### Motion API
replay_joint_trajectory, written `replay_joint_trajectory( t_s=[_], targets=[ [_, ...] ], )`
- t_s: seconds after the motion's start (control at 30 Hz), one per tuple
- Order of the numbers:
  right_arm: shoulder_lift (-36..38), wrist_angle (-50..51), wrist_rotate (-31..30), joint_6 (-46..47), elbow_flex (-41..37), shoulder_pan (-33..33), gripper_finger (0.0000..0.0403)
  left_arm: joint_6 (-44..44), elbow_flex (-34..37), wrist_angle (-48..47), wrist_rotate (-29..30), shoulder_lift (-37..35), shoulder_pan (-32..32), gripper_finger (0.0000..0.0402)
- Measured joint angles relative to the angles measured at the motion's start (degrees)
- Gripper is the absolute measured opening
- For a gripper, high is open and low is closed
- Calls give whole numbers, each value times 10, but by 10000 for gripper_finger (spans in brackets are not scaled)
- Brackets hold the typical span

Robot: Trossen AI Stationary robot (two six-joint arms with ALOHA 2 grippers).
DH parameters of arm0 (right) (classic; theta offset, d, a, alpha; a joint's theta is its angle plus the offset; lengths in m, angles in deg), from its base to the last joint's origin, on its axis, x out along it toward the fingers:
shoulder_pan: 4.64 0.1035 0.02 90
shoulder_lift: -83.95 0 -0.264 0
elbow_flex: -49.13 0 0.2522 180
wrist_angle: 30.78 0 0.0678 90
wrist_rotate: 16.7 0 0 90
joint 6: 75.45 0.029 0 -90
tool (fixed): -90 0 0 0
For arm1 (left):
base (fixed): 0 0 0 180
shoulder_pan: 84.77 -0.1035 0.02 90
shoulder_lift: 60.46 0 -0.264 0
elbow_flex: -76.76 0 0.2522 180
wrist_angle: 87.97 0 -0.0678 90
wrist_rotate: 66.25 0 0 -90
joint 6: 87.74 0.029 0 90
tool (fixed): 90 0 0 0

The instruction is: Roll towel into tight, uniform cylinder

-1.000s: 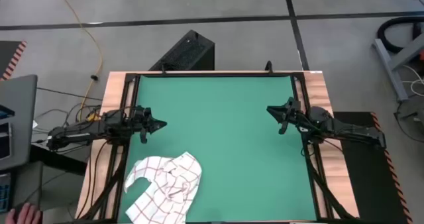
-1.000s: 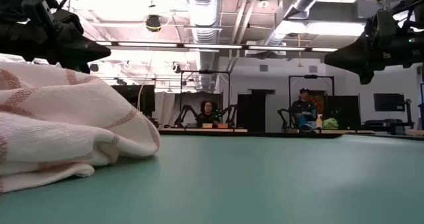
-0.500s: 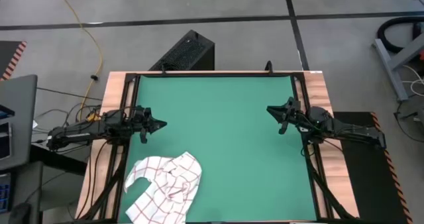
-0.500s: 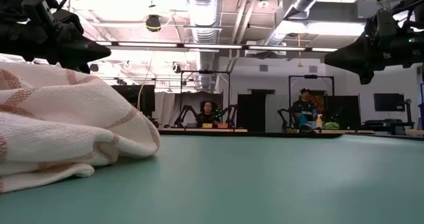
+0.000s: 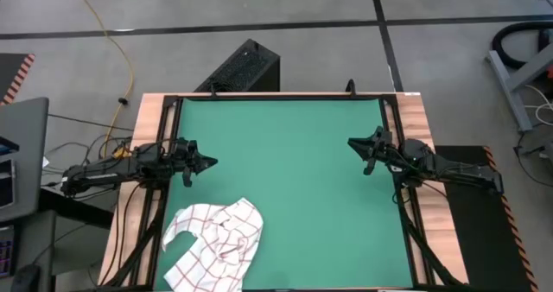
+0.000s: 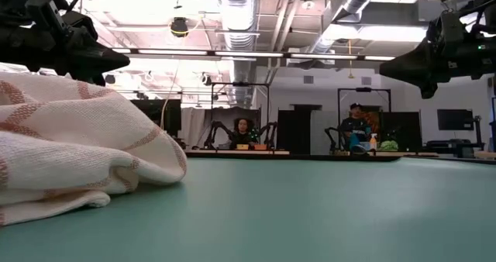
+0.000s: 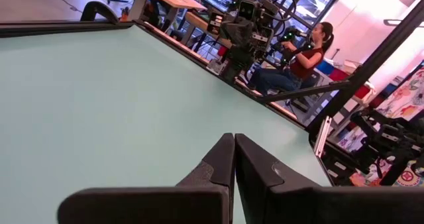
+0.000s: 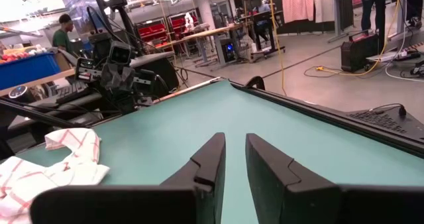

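The towel (image 5: 212,247) lies crumpled in a loose heap at the near left corner of the green mat (image 5: 294,154), its near part reaching the mat's front edge at the bottom of the high view. Its left side sits close to the mat's left border and the dark frame rail (image 5: 149,231) there. In the low view the towel (image 6: 74,149) bulks up as folded layers on the left, its check stripes showing red-brown against white.

The left gripper (image 5: 206,162) hangs above the mat's left edge, pointing inward, well apart from the towel and clear of it on the far side. In the left wrist view its fingers (image 7: 215,168) are pressed together with only a thin seam between them, holding nothing.

The right gripper (image 5: 356,145) hangs above the mat's right edge, pointing inward toward the left arm. In the right wrist view its fingers (image 8: 211,159) stand slightly parted with a narrow gap, nothing between them; the towel (image 8: 50,168) shows far across the mat.

Between the two grippers the mat is bare across its whole middle and far half. The wooden table (image 5: 428,128) shows as strips outside the frame on both sides.
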Motion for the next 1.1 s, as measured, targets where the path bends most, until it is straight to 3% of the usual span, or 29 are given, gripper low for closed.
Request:
replay_joint_trajectory(
  t_s=[0.17, 0.47, 0.73, 0.87, 1.1],
  targets=[
    [0, 0, 0, 0, 0, 0, 85, 4, 0, 5, 29, 0, 0, 0],
    [0, -1, 0, 0, 0, 0, 85, -80, 0, 25, 259, 0, 0, 0],
    [0, -35, 0, 65, -3, 0, 85, -151, 0, 27, 320, 0, 0, 0],
    [0, -69, -1, 124, -3, -1, 85, -239, 0, 48, 308, 0, 0, 0],
    [0, -207, 0, 83, -2, 16, 85, -220, -24, 176, 115, 15, 12, 24]
  ],
)
